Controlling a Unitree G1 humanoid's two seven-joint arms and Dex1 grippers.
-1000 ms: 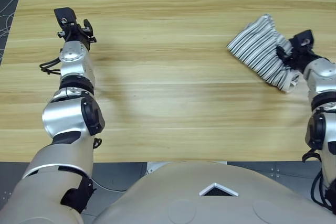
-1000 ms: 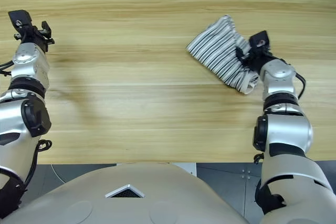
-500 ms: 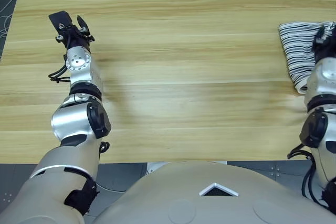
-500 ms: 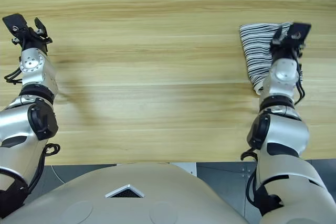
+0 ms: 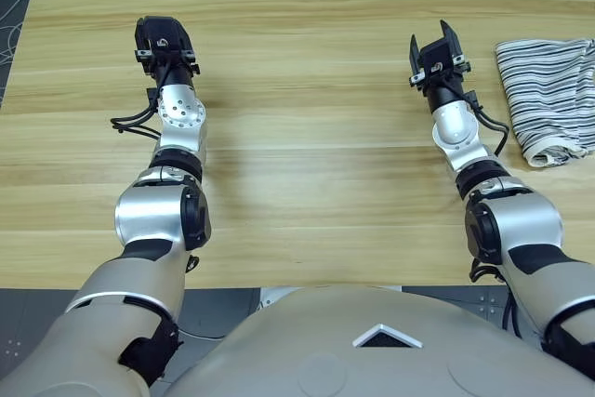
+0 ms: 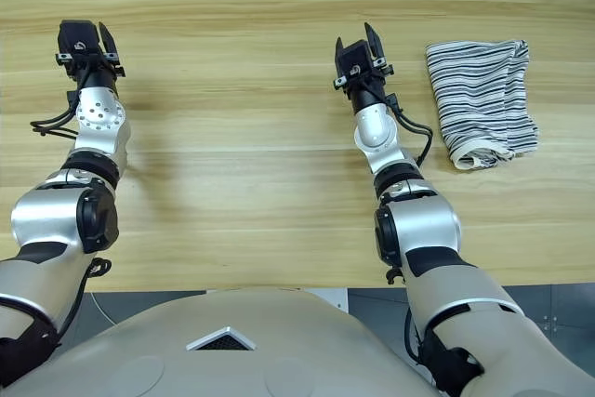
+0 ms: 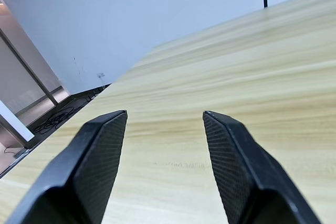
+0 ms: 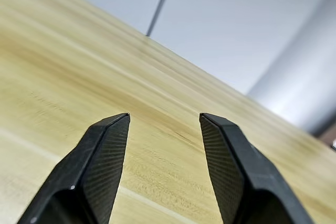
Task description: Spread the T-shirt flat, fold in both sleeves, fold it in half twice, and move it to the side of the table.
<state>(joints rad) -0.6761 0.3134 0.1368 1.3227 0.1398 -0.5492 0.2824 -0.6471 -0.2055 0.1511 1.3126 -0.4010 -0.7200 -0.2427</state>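
Observation:
The folded T-shirt, white with dark stripes, lies in a compact bundle at the right side of the wooden table. My right gripper stands open over bare wood a short way to the left of the shirt, apart from it. In the right wrist view its two black fingers are spread with only table between them. My left gripper is open over the left part of the table, far from the shirt. The left wrist view has its black fingers apart with nothing held.
The table's left edge borders a dark floor with cables. In the wrist views a pale wall rises beyond the table's far edge. Bare wood stretches between the two grippers.
My right gripper has let go of the T-shirt, which now lies at the right side, and has moved left away from it. My left gripper shifted slightly right.

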